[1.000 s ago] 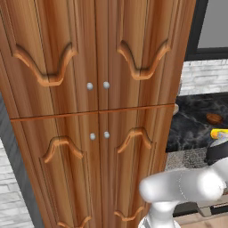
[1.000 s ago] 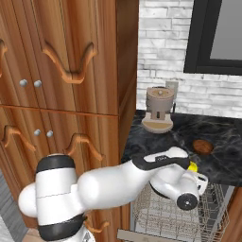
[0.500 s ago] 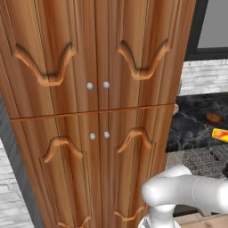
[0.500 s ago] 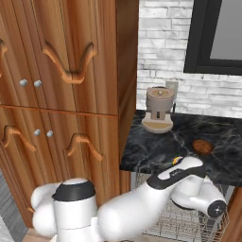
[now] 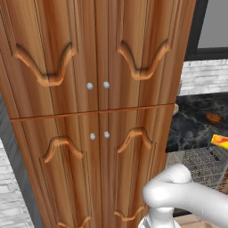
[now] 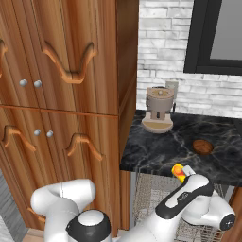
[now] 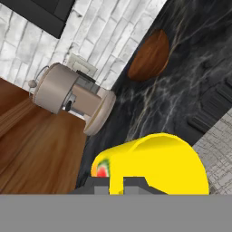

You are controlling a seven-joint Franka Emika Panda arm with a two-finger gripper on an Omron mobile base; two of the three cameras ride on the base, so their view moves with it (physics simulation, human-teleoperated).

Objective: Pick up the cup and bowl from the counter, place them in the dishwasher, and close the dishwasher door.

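My gripper (image 6: 183, 173) is shut on the yellow cup (image 6: 178, 170) and holds it at the counter's front edge, above the dishwasher's grey wire rack (image 6: 153, 198). The hand view has the cup (image 7: 156, 164) close up between the fingertips (image 7: 100, 186), its orange-red part on the left. The reddish-brown bowl (image 6: 203, 146) sits on the black counter (image 6: 156, 149), a little behind the cup. From the left base view I see the bowl (image 5: 213, 118), the cup (image 5: 220, 141) and the rack (image 5: 198, 161) at the right edge. The dishwasher door is out of view.
A beige coffee machine (image 6: 159, 109) stands at the back left of the counter, against the white brick wall. The tall carved wooden cabinet (image 5: 95, 111) rises directly left of the counter and dishwasher. A dark window frame (image 6: 212, 38) hangs above.
The arm's elbow has swung down low in front of the base. The cup, still gripped, has sunk slightly at the counter's front edge over the rack.
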